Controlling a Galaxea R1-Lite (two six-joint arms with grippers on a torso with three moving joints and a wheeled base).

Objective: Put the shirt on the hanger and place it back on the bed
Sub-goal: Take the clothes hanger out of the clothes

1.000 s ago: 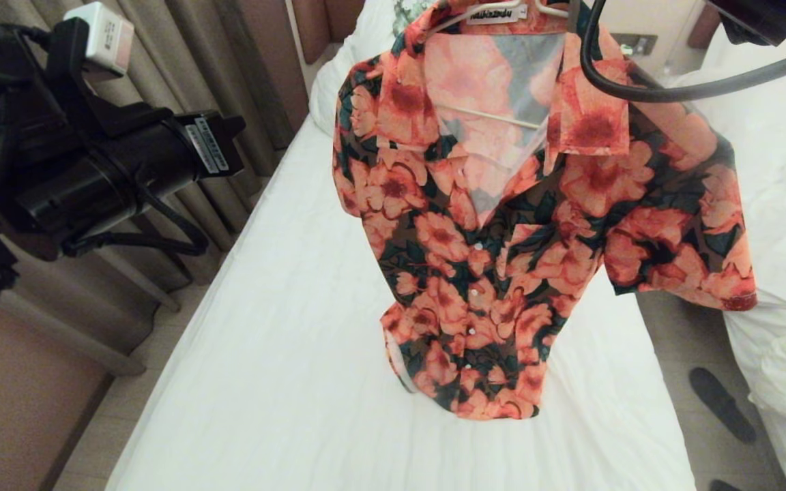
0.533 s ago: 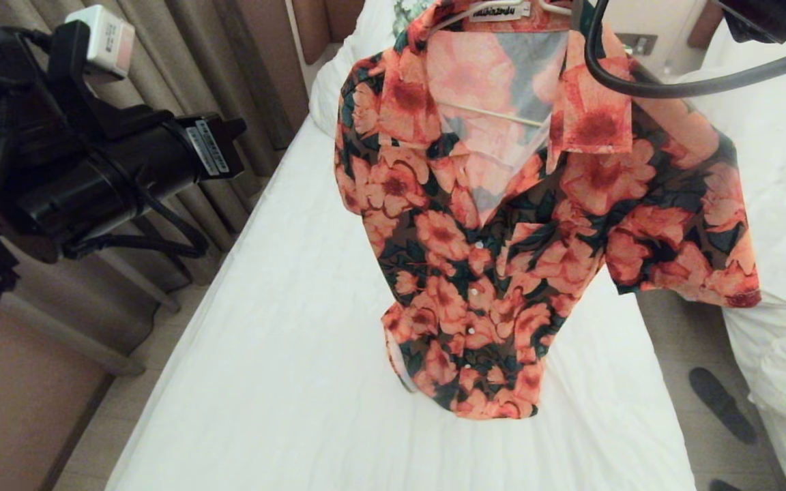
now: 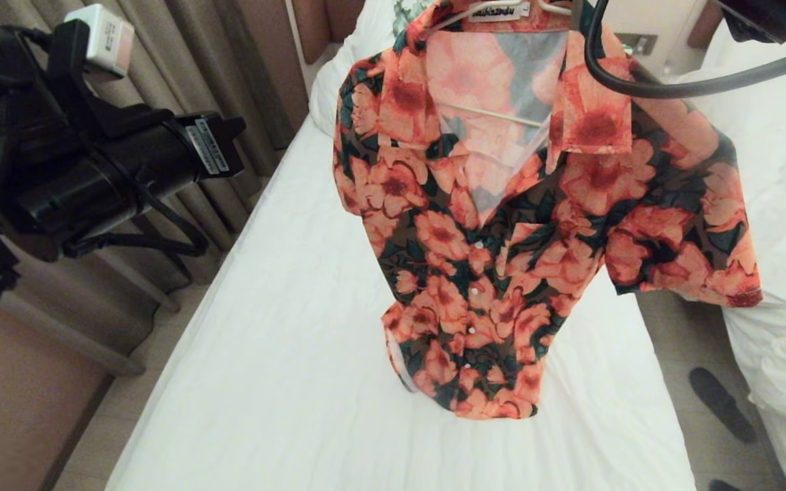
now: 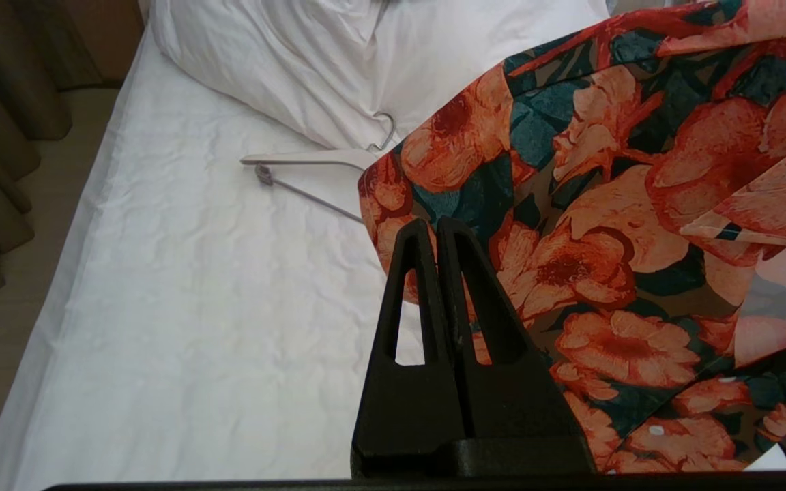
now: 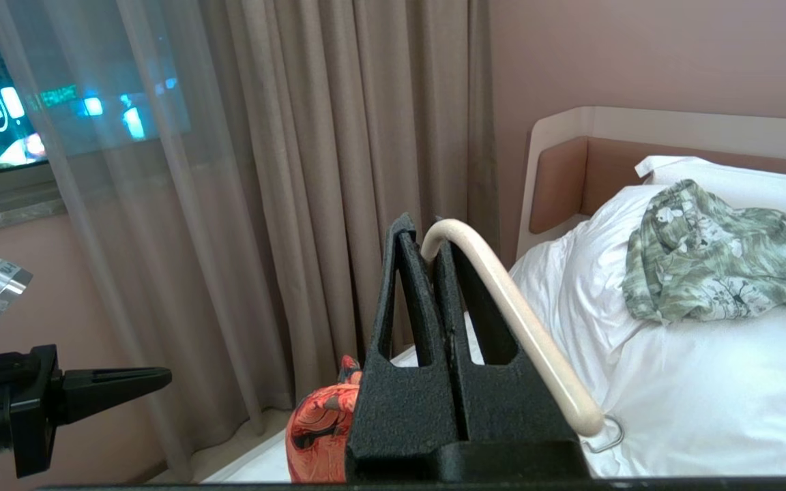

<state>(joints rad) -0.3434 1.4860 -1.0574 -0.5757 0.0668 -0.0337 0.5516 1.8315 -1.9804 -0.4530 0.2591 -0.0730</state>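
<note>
My right hand point(image 5: 427, 239) is clamped on the hanger point(image 5: 516, 320). The shirt point(image 3: 502, 225) hangs straight below it, hem touching the bed point(image 3: 284, 354). Left hand point(image 4: 434, 232), pressed together, idles beside.

We note the shirt point(image 3: 502, 239), floral orange-green, draped on the hanger point(image 5: 516, 320) below the right claw point(image 5: 427, 239), hem touching the bed point(image 3: 284, 354).
</note>
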